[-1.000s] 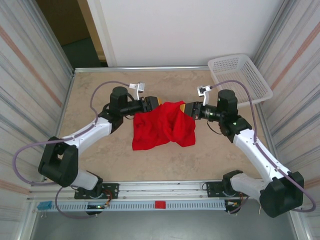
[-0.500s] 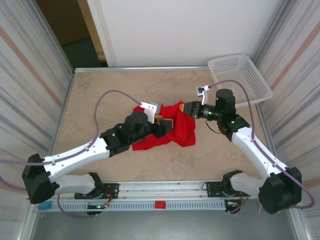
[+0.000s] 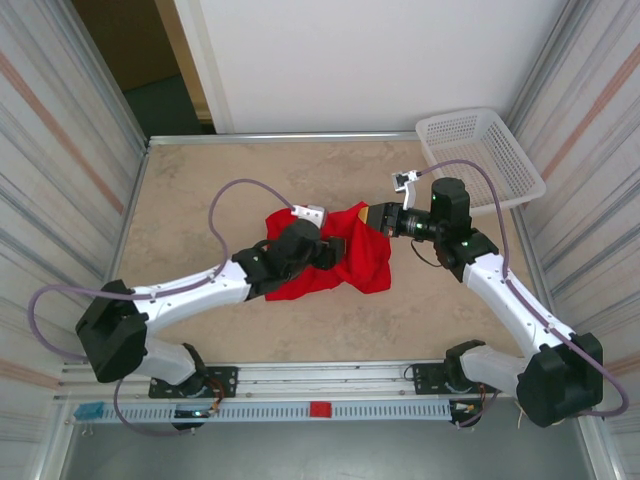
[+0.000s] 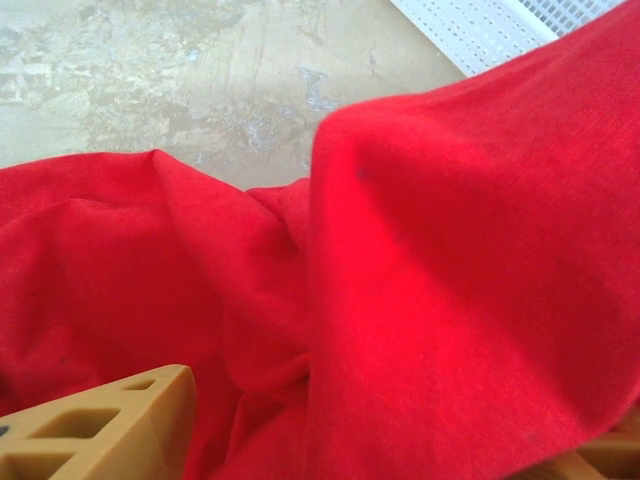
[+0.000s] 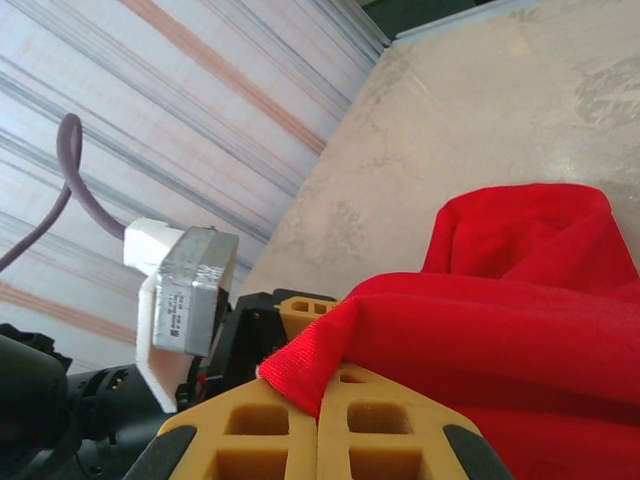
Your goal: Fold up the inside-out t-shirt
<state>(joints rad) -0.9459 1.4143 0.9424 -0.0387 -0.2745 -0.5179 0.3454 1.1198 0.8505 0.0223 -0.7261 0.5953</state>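
The left gripper (image 3: 326,250) hangs well above the middle of the red shirt (image 3: 345,268), which sits crumpled at the middle of the table (image 3: 200,180). Its tan fingers (image 4: 100,432) stand wide apart, gripping nothing, with loose cloth heaped between them. The right gripper (image 3: 368,217) meets the shirt's far right edge, its two fingers (image 5: 250,430) pressed together on a hemmed fold that is raised above the table, and a white basket (image 3: 480,150) stands in the far right corner, apart from the shirt.
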